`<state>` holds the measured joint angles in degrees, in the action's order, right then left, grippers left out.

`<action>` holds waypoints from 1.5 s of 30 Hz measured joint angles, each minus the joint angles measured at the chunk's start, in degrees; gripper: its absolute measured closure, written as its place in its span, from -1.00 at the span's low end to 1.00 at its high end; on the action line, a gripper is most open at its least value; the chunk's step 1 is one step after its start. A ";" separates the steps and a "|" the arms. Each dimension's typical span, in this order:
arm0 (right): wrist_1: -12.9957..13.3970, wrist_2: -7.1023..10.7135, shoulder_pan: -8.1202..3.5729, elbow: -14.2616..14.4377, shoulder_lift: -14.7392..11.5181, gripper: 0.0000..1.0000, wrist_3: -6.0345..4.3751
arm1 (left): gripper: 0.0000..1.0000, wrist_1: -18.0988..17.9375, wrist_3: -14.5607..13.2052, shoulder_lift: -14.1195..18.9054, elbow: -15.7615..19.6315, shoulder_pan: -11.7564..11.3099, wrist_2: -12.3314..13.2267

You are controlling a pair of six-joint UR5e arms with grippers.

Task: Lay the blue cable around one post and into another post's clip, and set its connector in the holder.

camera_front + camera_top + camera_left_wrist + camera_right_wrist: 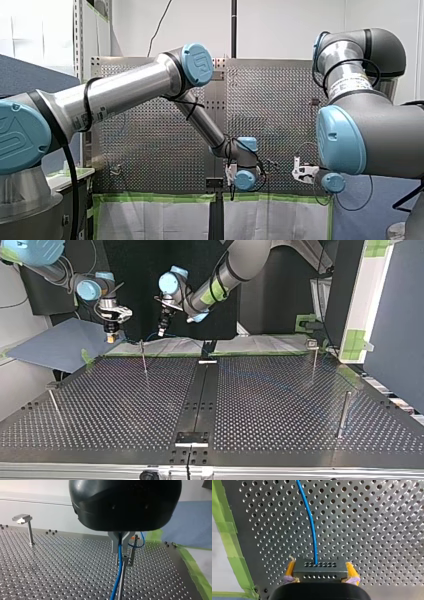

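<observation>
1. The blue cable (312,530) is thin, light and limp. I judge it will sag and swing between grips and will keep no shape unless held taut
2. Its connector (320,568) is a small, rigid dark block with rows of holes, and it is the firm place to take hold. The right gripper (321,571) is clamped on it, with yellow pads (351,571) on its two side faces and the cable leading straight out ahead over the table (374,530)
3. Further along, the cable passes between the metal fingers of the left gripper (121,542). They stand narrow and appear to pinch it; a grip close to a post gives most control
4. Just under those fingers stands a post (121,580) with a clip (125,559) at its top, and the cable hangs beside it, not in the clip
5. In the top view both grippers hang at the table's far edge, near a thin post (144,357)
6. Hard to make out:
   - the cable between the grippers shows only as a faint blue loop
   - its lower run leaves the left wrist view
   - I cannot tell which fixture is the holder
</observation>
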<state>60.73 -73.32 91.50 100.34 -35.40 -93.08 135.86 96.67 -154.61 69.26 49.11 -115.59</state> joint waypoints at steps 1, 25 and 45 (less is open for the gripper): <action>0.00 0.01 -0.05 0.00 0.00 1.00 0.00 | 0.98 -0.02 0.00 -0.01 0.00 0.00 0.03; -2.86 -1.65 -0.76 -1.82 0.01 1.00 -0.11 | 0.98 -1.65 0.01 -2.19 -1.04 -0.93 1.22; -2.96 -3.87 -1.42 -2.93 0.01 1.00 -1.96 | 0.98 -3.26 0.19 -3.88 -2.98 -0.80 4.31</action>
<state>57.77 -77.19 90.08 97.41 -35.39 -95.05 132.60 96.86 -158.49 66.27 48.31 -111.29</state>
